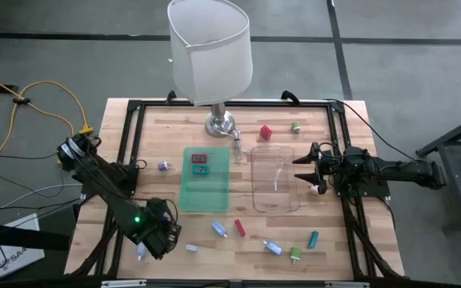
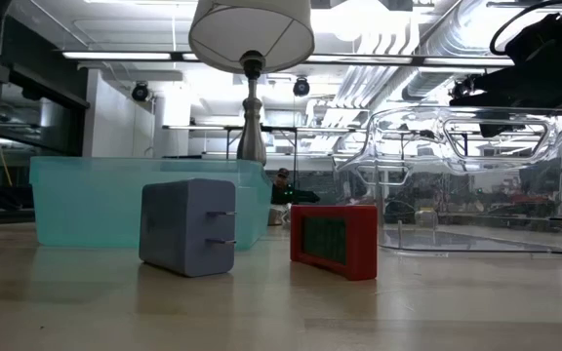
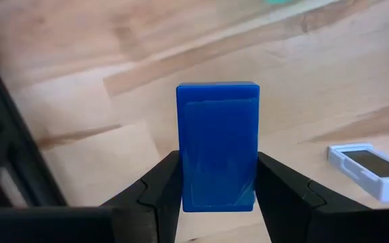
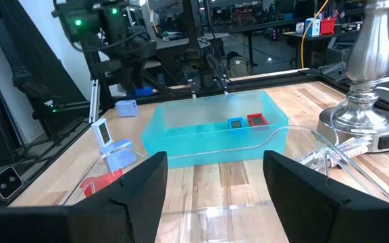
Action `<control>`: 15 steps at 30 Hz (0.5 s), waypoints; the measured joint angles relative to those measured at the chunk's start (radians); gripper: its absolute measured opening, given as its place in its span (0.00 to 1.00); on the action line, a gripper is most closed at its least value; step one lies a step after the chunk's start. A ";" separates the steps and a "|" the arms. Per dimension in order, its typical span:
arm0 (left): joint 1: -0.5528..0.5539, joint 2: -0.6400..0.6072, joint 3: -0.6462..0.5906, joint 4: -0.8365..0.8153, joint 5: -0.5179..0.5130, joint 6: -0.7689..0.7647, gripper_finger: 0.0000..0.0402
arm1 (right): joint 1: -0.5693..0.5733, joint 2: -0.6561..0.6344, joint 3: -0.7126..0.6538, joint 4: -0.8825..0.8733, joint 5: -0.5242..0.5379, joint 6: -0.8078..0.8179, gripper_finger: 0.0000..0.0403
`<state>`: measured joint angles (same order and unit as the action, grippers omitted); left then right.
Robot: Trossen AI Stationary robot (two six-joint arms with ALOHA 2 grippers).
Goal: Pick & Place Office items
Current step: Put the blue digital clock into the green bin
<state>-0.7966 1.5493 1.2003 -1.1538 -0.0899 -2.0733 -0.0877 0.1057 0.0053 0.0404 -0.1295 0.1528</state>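
The high camera is looking straight down on the whole table [image 1: 326,232], while the low one is sitting at tabletop height, facing level past the lamp [image 2: 252,58] into the room. Each wrist camera is peering forward past its own fingers, the left well above the wood, and the right is sharing the lamp base and, seemingly, the teal tray [image 4: 215,135] with the low view.

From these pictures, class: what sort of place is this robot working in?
Probably a robotics lab or workshop: a framed wooden table on bare concrete, exposed ceiling ducts, and cluttered workbenches behind.
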 joint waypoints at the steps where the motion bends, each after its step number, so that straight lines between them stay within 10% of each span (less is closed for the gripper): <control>1: 0.011 -0.011 0.000 -0.005 -0.001 0.025 0.38 | 0.000 0.000 0.000 0.000 0.000 0.000 0.58; 15: 0.332 -0.135 0.001 -0.096 -0.001 0.659 0.38 | 0.000 0.000 0.000 0.000 0.000 0.000 0.58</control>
<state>-0.4646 1.4146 1.2015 -1.2494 -0.0907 -1.4147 -0.0877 0.1059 0.0053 0.0404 -0.1295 0.1528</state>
